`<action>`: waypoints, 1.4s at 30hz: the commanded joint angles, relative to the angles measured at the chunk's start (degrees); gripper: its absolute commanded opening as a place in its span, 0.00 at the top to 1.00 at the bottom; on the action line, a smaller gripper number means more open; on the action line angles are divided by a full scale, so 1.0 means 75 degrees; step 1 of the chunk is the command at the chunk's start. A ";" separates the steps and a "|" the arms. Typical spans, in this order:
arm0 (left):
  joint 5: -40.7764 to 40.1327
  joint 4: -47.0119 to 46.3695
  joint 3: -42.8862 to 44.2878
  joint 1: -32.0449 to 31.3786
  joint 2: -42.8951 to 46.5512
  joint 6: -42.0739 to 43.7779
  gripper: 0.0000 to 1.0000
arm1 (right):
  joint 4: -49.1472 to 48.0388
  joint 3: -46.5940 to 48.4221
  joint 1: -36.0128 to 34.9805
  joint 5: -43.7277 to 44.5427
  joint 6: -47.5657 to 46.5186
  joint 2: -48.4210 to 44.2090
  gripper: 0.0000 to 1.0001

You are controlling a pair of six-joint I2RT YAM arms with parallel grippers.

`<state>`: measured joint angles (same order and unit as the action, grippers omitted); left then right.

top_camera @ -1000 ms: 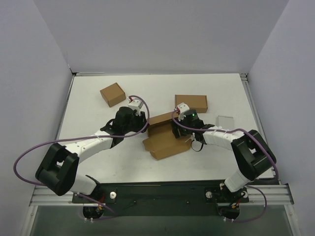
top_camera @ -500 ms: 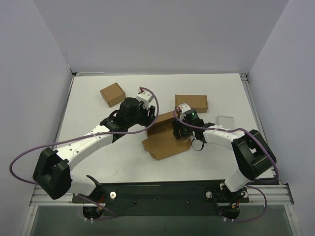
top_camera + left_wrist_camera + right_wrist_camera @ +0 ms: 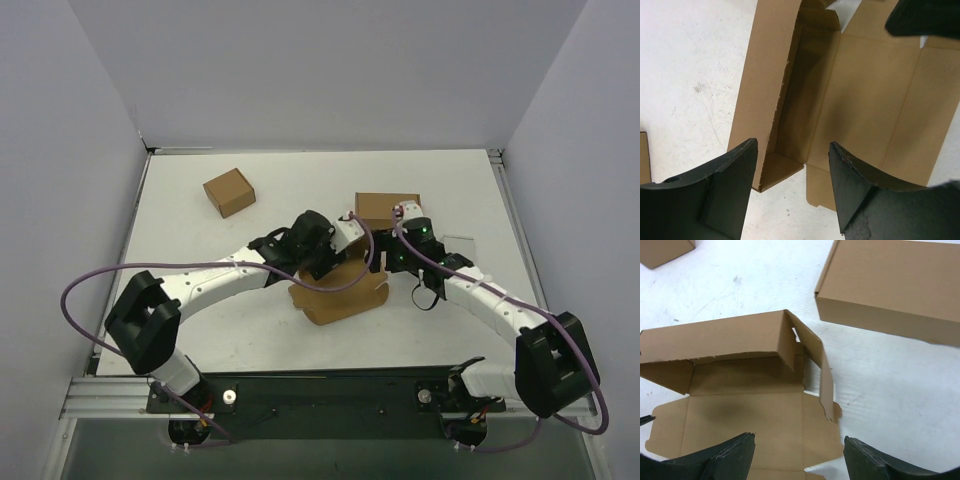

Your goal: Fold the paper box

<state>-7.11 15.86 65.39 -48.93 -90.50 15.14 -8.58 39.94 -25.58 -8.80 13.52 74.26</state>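
The paper box (image 3: pixel 338 295) lies near the middle of the white table (image 3: pixel 180 215), just in front of both wrists, and it is only partly formed. In the left wrist view one long side wall stands up along the edge of the flat base panel, with a short end flap turned in at its far end. The right wrist view shows that same raised wall meeting a second upright flap at a corner, while the remaining panels and small tabs lie flat on the table.

The left gripper (image 3: pixel 792 145) hangs over the box with its jaws spread wide, the near end of the raised wall showing in the gap; we see nothing clamped. The right gripper (image 3: pixel 799 438) is also spread wide above the flat base panel and holds nothing.

A closed oblong brown box (image 3: pixel 895 285) sits just beyond the paper box. A smaller squarish carton (image 3: pixel 229 192) rests well apart to the far left, and a pale grey flat case (image 3: pixel 462 244) lies near the right arm.
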 commanded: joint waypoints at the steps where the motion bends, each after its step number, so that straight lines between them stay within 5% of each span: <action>1: -0.0281 -0.0414 0.0341 -0.0086 -0.0307 0.0770 0.31 | 0.0686 -0.0286 0.0224 0.0234 0.0960 -0.0677 0.28; 9: -0.1067 -0.1421 0.0212 -0.0238 -0.0882 0.1368 0.33 | 0.1354 -0.0603 0.0270 0.0376 0.1420 -0.1815 0.28; 16: -0.1664 -0.2406 -0.0128 -0.0449 -0.1304 0.2071 0.58 | 0.1857 -0.0674 0.0282 0.0692 0.1502 -0.2272 0.28; 21: -0.1911 -0.2782 -0.0327 -0.0484 -0.1457 0.2306 0.68 | 0.2303 -0.0393 0.0282 0.0576 0.1596 -0.2564 0.28; 34: -0.2344 -0.3825 -0.0890 -0.0672 -0.1433 0.2798 0.62 | 0.2949 -0.0216 0.0294 0.0599 0.1573 -0.3210 0.28; 42: -0.2977 -0.4961 -0.1335 -0.0812 -0.1609 0.3477 0.71 | 0.3065 -0.0182 0.0294 0.0646 0.1584 -0.3257 0.28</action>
<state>-26.46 -14.55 57.14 -54.24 -101.36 38.11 12.73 36.77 -23.64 -5.15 25.32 50.72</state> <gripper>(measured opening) 0.314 0.721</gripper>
